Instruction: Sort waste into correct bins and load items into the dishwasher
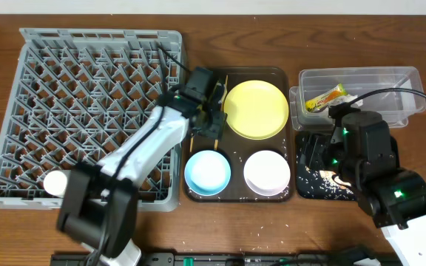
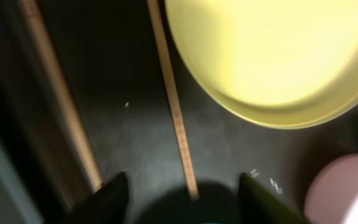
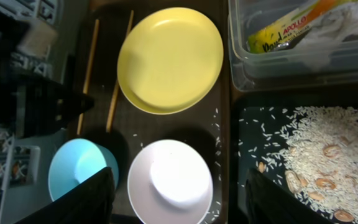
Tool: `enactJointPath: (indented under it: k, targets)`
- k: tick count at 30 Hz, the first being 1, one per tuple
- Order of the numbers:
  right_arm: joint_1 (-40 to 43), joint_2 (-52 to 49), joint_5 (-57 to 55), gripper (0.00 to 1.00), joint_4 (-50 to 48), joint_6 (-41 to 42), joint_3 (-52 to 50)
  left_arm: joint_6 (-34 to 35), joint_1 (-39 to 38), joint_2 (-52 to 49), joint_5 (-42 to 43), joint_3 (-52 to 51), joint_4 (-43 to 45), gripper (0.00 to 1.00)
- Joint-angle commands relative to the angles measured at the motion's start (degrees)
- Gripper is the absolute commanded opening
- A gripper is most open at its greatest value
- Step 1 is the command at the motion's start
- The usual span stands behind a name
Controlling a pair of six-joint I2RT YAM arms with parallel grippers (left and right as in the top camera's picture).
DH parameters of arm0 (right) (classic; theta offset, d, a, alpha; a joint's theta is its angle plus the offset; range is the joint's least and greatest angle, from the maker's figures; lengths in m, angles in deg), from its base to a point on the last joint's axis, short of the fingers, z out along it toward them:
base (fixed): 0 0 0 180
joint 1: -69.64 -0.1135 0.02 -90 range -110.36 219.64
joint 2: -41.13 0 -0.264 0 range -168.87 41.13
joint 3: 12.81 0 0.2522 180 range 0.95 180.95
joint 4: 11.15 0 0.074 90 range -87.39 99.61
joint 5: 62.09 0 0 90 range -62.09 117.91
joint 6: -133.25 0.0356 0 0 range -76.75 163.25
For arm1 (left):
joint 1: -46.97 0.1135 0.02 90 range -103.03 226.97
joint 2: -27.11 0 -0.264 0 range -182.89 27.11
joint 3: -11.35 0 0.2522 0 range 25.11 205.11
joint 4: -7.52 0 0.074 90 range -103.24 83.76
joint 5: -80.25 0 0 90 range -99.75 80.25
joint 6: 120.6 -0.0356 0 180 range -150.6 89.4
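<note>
My left gripper hangs low over the brown tray, open, its jaws straddling one wooden chopstick without touching it. The other chopstick lies further left. The yellow plate sits just right of them. The light blue bowl and white bowl stand at the tray's front. My right gripper is open and empty, above the black tray, which holds rice crumbs. The clear tub holds the yellow-green wrapper and white tissue.
The grey dish rack fills the table's left side, right against the brown tray. A few rice grains lie scattered on the brown tray near the white bowl. A black cable loops over the clear tub.
</note>
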Motion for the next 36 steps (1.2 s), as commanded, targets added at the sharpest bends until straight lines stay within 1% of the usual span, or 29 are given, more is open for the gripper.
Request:
enactJointPath:
  k: [1,5,10,11,12,13,14,16,20,24,26,30,34,36]
  targets:
    - [0.3,-1.3,0.4,0.65,0.7,0.6,0.2,-0.3,-0.3,-5.4,-1.6,0.7,2.8,0.45]
    - [0.3,-3.3,0.4,0.65,1.5,0.6,0.2,-0.2,-0.5,-9.8,-1.1,0.7,5.9,0.33]
    - [0.3,-5.5,0.9,0.64,1.6,0.6,0.2,0.2,-2.4,-14.1,-1.4,0.7,6.9,0.33]
    - [0.3,-5.5,1.3,0.63,1.7,0.6,0.2,0.2,-2.6,-14.4,-1.6,0.7,6.9,0.30]
    - [0.3,-5.5,1.8,0.63,1.7,0.6,0.2,0.2,-2.7,-14.6,-2.2,0.7,7.0,0.24]
    - [0.3,-5.5,2.3,0.62,1.7,0.6,0.2,0.2,-2.7,-14.6,-4.1,0.7,6.8,0.11]
    - [0.3,-5.5,2.4,0.62,1.7,0.6,0.2,0.3,-2.6,-14.5,-5.5,0.7,6.8,0.08]
    - [0.3,-5.5,2.4,0.60,1.9,0.6,0.2,1.3,-2.3,-14.1,-8.0,0.7,6.3,0.08]
    - [0.3,-5.5,2.6,0.57,2.6,0.7,0.2,1.7,-1.9,-14.1,-8.2,0.7,5.6,0.08]
    - [0.3,-5.5,2.8,0.57,2.8,0.6,0.2,1.7,-1.9,-13.9,-8.2,0.7,4.6,0.08]
    - [0.3,-5.5,3.0,0.56,3.1,0.6,0.2,3.5,-1.4,-12.5,-8.2,1.4,2.6,0.08]
    - [0.3,-5.5,3.0,0.56,3.4,0.6,0.2,5.7,0.5,-6.7,-8.2,2.4,0.4,0.07]
    - [0.3,-5.5,3.0,0.56,3.4,0.6,0.2,5.6,4.2,4.3,-8.2,2.4,-1.0,0.08]
    - [0.3,-5.5,3.0,0.56,3.4,0.6,0.2,5.6,5.0,7.8,-8.2,2.4,-2.8,0.08]
